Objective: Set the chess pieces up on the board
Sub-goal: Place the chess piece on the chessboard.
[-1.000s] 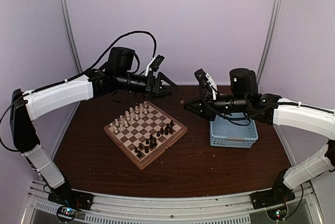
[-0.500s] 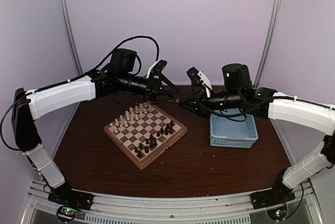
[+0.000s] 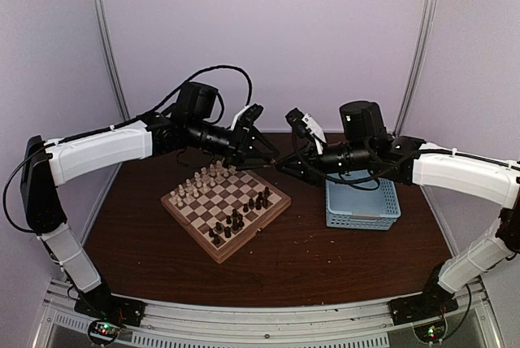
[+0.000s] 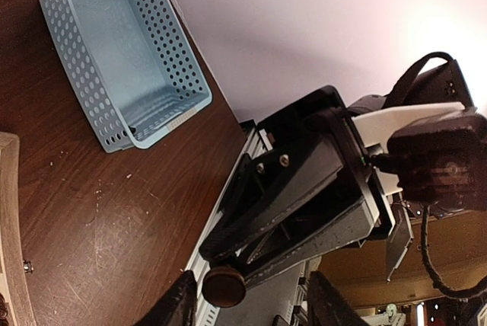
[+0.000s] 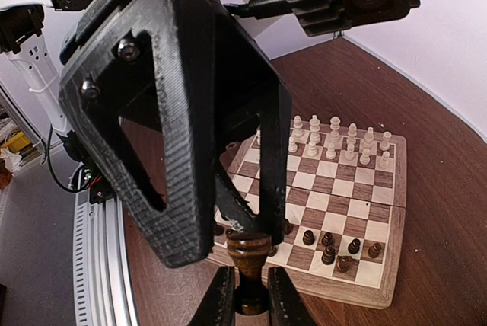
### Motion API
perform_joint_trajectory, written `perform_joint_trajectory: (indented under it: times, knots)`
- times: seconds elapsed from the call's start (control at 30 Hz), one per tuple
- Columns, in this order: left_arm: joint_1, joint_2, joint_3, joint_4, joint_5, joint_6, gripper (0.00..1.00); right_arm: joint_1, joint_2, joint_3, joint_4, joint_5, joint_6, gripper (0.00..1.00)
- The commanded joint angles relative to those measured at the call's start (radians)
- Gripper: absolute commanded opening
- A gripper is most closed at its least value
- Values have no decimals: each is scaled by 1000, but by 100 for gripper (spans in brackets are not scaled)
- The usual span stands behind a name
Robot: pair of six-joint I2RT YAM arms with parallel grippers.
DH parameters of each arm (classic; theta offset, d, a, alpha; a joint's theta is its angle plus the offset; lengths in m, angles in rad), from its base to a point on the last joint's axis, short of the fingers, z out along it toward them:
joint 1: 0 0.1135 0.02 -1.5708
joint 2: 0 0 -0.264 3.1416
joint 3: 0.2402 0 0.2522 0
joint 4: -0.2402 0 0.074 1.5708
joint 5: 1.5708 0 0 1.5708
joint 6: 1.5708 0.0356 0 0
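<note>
The cream pieces (image 3: 199,181) are lined up in two rows along one side of the board (image 3: 193,224). The dark pieces (image 3: 236,219) opposite look less orderly, so that side is judged unfinished. The held piece (image 5: 247,254) – dark brown – is pinched in the closed right gripper (image 5: 248,288), in the air to the right of the board. The left gripper (image 4: 251,303) is set half-open on either side of it, apparently not clamped.

Soft dim light; blurred near foregrounds
</note>
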Motion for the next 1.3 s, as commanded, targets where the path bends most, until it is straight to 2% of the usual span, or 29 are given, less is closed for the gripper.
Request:
perform_joint_trajectory:
  times: [0.0, 0.13, 0.3, 0.53, 0.6, 0.67, 0.83, 1.1, 1.27]
  knots:
    - [-11, 7, -10, -8, 25, 11, 46, 10, 14, 33, -2, 14, -11, 15]
    - [-14, 11, -16, -8, 24, 8, 39, 12, 15, 33, -4, 14, -12, 15]
    - [-17, 16, -14, -9, 26, 8, 23, 14, 10, 32, -9, 18, -11, 16]
    - [-16, 12, -21, 25, 20, -12, 15, 14, -2, 21, -11, 24, -42, 19]
    - [-16, 8, -32, 58, 24, -32, 15, 14, -7, 13, -11, 29, -46, 24]
    - [-16, 1, -43, 91, 22, -54, 14, 14, -20, 0, 1, 43, -47, 36]
    - [-8, -13, -57, 160, 6, -110, 14, 14, -80, -74, 99, 83, -25, 46]
    - [26, -12, -87, 438, 24, -289, 14, 11, -158, -179, 350, 132, 213, 60]
    - [50, 2, -68, 547, 49, -368, 14, 3, -163, -147, 375, 204, 434, 62]
